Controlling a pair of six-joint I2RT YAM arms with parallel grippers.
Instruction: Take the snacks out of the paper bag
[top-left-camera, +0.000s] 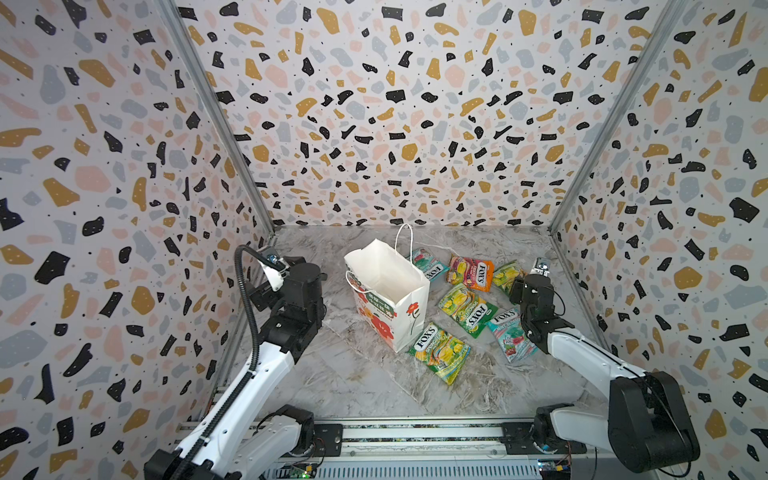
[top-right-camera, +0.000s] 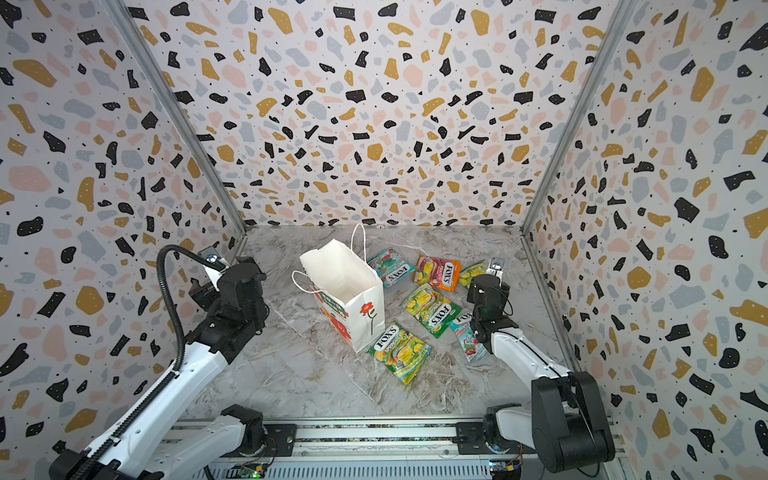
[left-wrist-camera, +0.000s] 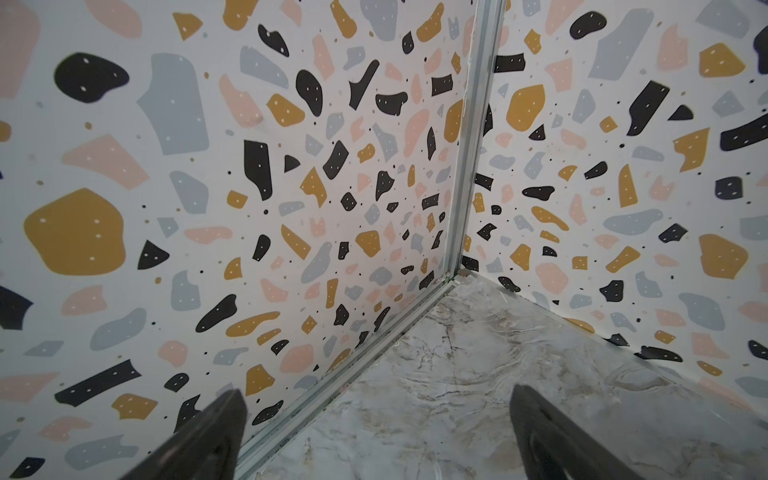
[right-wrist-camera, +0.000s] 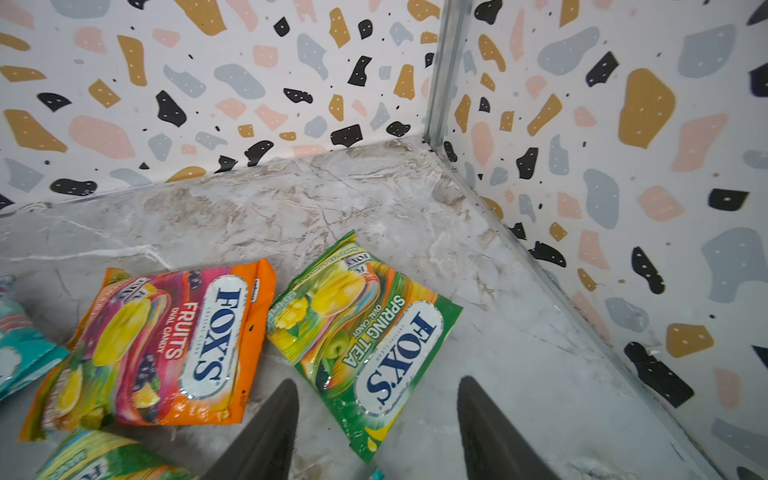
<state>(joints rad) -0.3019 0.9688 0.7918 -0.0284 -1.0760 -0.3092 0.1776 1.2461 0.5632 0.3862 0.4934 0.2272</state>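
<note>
- The right gripper (right-wrist-camera: 377, 386) had its jaws parted and held nothing, poised over the near edge of a green-yellow packet (right-wrist-camera: 361, 332).
- The left gripper (left-wrist-camera: 376, 390) was spread wide and empty, facing a wall corner.
- An orange-pink packet (right-wrist-camera: 166, 345) lay just beside the green-yellow one.
- The paper bag (top-left-camera: 390, 299) stood upright mid-table with its mouth open.
- Six snacks (top-left-camera: 467, 307) lay on the table (top-left-camera: 353, 374), right of the bag.

Lab robot cell: terrazzo-print panel walls (top-left-camera: 374, 104), alu frame posts (top-left-camera: 217, 116), marble-look tabletop (top-left-camera: 353, 382), mounting rail (top-left-camera: 415, 434).
</note>
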